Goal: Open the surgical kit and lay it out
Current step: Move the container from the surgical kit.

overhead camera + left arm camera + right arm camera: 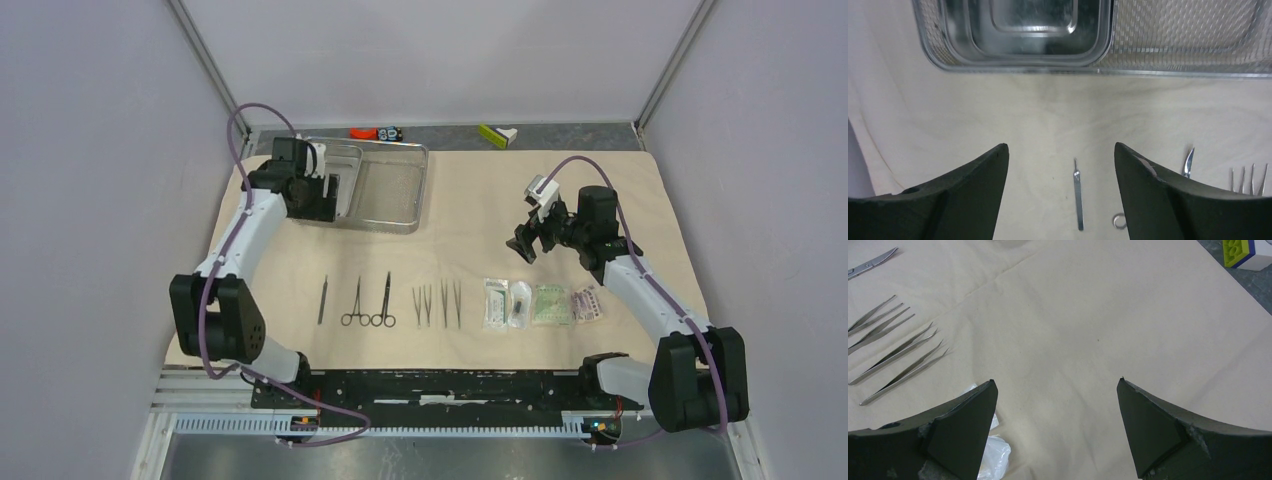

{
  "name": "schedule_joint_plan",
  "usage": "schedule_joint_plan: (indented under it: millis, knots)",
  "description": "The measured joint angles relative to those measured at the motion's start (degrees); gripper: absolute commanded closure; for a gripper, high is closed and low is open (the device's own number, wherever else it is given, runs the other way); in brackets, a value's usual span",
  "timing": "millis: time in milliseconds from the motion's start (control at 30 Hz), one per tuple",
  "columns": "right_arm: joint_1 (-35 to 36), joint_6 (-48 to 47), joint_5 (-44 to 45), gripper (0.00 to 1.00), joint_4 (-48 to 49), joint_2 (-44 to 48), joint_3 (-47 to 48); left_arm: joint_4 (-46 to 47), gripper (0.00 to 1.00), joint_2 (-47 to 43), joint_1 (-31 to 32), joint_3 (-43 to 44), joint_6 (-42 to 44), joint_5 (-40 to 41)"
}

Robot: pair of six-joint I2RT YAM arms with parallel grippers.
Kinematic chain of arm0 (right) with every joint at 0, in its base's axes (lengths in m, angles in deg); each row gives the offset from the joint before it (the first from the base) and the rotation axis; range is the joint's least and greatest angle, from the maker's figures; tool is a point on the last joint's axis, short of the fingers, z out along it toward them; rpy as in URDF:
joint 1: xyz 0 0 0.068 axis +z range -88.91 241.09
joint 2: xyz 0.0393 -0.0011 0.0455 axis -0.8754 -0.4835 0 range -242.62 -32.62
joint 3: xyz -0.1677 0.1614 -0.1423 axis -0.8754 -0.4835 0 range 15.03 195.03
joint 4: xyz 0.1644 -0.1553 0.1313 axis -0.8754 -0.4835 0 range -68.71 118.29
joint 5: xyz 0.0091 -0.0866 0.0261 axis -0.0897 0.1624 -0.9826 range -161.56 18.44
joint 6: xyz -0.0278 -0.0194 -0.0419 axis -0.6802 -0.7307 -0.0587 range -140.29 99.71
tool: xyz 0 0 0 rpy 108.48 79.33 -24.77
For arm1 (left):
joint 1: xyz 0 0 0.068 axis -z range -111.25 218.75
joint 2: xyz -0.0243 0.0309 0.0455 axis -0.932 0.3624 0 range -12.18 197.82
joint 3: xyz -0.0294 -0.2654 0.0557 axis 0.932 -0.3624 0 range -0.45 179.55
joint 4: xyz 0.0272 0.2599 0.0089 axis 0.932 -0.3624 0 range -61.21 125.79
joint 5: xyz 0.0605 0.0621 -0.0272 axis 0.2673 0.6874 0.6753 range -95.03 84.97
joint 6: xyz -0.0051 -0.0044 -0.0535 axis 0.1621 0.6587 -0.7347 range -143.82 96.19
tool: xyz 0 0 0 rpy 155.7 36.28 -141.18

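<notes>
The left gripper (1060, 150), jaws spread wide and holding nothing, hovers nearest the steel tray (1018, 67), which lies crosswise at its twelve o'clock, at the cloth's (480, 220) eleven o'clock corner, while the right gripper (1058, 382), equally spread and empty, hangs well apart.

- The left arm (245, 235) has white link shells and chunky black joint housings.
- The right arm (640, 285) has the same white-and-black build.
- A purple cable (236, 130) arcs off each wrist toward 12 o'clock, then runs down the links.
- The left gripper (1060, 150) and right gripper (1058, 382) have matte black, wedge-shaped fingers with scuffed edges.
- The black base rail (450, 385), at 6 o'clock, shows white scratches.
</notes>
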State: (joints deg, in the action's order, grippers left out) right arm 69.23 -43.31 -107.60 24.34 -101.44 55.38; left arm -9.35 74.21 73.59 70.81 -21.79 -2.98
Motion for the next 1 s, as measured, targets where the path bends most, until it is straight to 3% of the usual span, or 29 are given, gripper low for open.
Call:
schedule_joint_plan:
  millis: [200,667,1000]
  knots:
    - [0.0,0.0,0.0,0.03,0.0,0.0,0.0,4.7,0.17,6.6,-1.0,11.1,3.6,-0.3]
    - [0.0,-1.4,0.3,0.03,-0.9,-0.5,0.0,4.1,0.33,46.9,-5.3,50.5,7.1,-8.3]
    - [0.0,-2.1,0.7,0.03,-1.0,-0.5,0.0,3.4,0.41,54.7,-8.2,58.6,8.8,-8.5]
